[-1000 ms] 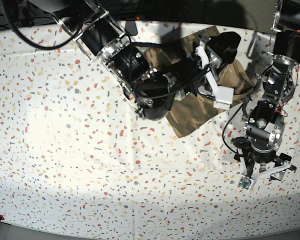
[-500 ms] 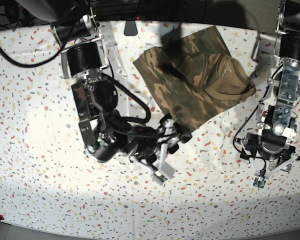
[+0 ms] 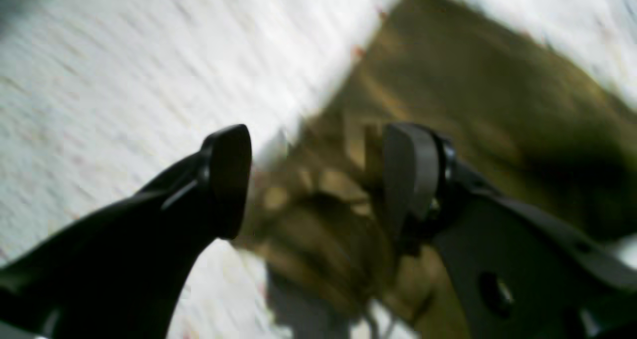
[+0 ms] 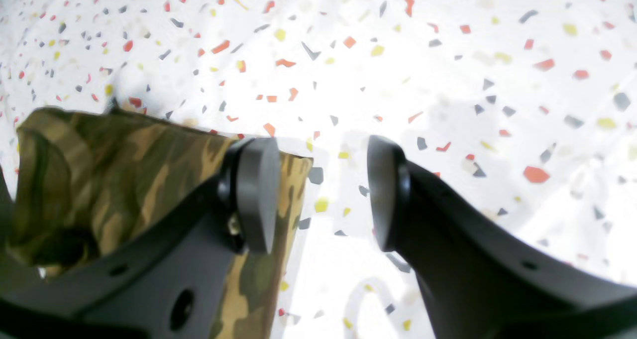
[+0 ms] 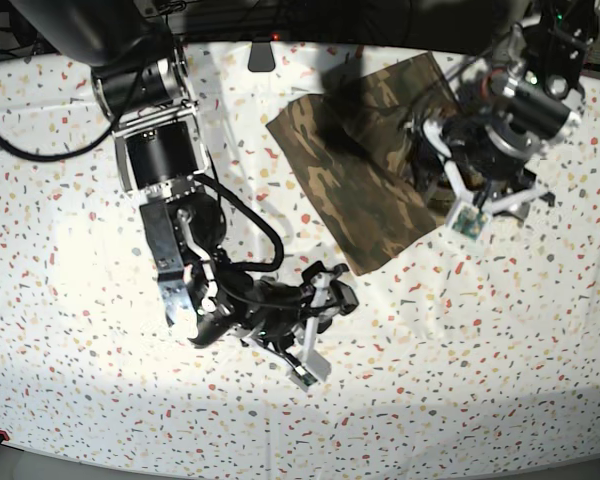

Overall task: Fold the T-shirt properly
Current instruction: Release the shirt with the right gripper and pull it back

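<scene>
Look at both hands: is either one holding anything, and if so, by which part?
Nothing is held. The right hand hangs open over the tablecloth beside a corner of the T-shirt. The left hand is open above the shirt, no cloth pinched.

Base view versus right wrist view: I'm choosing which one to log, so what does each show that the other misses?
Only the base view shows both arms, the left pincer hanging open over the camouflage cloth T-shirt, and most of the shirt. Only the right wrist view shows up close that the right pincer is open with nothing between its pads, one pad in front of the shirt's corner. Both show the shirt lying on the white speckled tablecloth.
</scene>
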